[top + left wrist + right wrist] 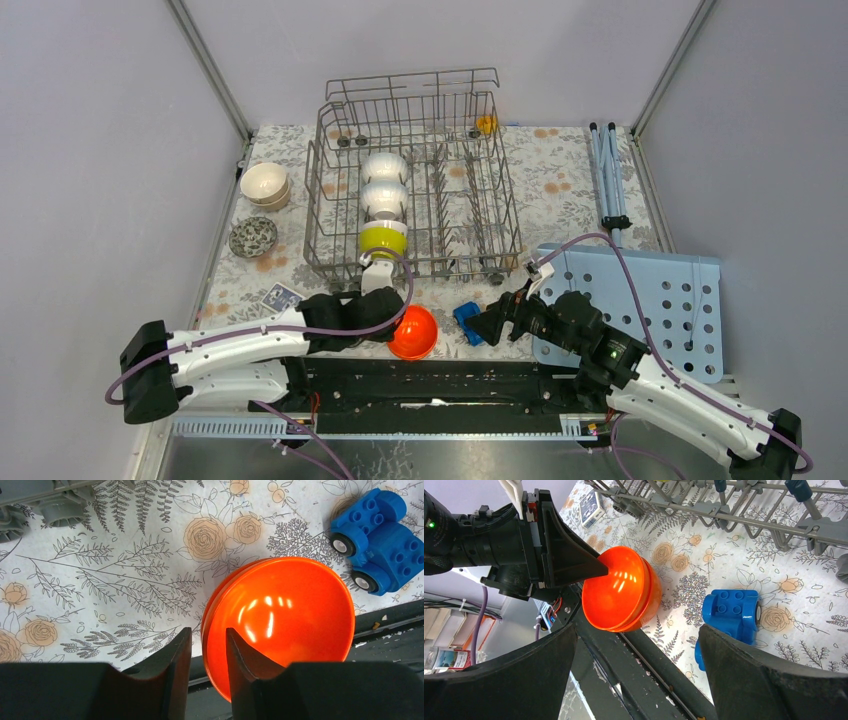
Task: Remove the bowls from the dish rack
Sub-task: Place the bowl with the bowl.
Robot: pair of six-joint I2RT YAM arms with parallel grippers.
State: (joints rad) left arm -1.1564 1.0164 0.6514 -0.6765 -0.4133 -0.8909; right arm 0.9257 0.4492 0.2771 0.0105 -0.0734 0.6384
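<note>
Your left gripper stands slightly parted astride the orange bowl, freeing it onto the table at 6 o'clock from the dish rack. Three bowls sit racked. Your right gripper gapes empty.

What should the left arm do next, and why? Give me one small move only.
Probably draw the left gripper up and back, off the rim of the orange bowl. Its jaws stand apart astride that rim, and the bowl rests on the table outside the dish rack, so the placing looks done. The yellow-green bowl waits in the rack.
</note>
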